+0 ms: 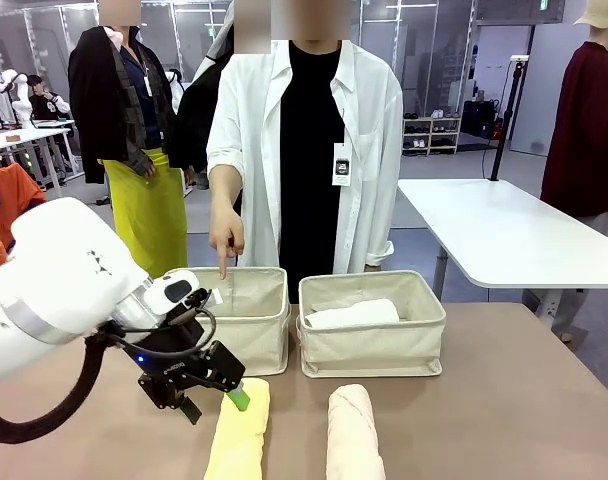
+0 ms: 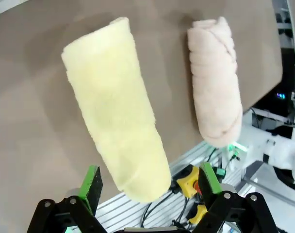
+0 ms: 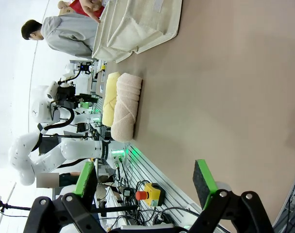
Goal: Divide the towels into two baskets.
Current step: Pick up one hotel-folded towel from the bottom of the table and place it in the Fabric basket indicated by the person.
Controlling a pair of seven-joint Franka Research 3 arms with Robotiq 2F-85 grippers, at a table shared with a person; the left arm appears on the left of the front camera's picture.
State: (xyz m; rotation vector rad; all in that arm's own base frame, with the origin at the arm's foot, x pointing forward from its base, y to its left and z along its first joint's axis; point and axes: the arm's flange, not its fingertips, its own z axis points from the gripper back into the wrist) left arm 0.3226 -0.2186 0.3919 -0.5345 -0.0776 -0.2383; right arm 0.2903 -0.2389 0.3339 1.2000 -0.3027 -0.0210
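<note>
Front view, left gripper (image 1: 216,402): its jaws are spread with nothing in them. It hangs just above the far end of the pale yellow rolled terry towel (image 1: 239,440).
Front view, towels: the yellow roll lies on the brown table (image 1: 514,400), just beside the pale pink rolled terry towel (image 1: 352,435). A white rolled towel (image 1: 354,314) sits in the right beige canvas basket (image 1: 374,352).
Front view, person's hand (image 1: 226,232): the index finger points down at the rim of the left beige canvas basket (image 1: 254,335).
Left wrist view, grasp advice: the left gripper (image 2: 150,187) straddles one end of the yellow towel (image 2: 113,111). Moving to mid-roll and squarely across it, then going deep, should stop the roll sagging or unwinding.
Left wrist view, texture: both rolls are plush, looped and squashy. The pink towel (image 2: 215,82) shows wrapped folds.
Right wrist view, right gripper (image 3: 145,179): it is released and empty over bare table, well apart from the pink towel (image 3: 125,107).
</note>
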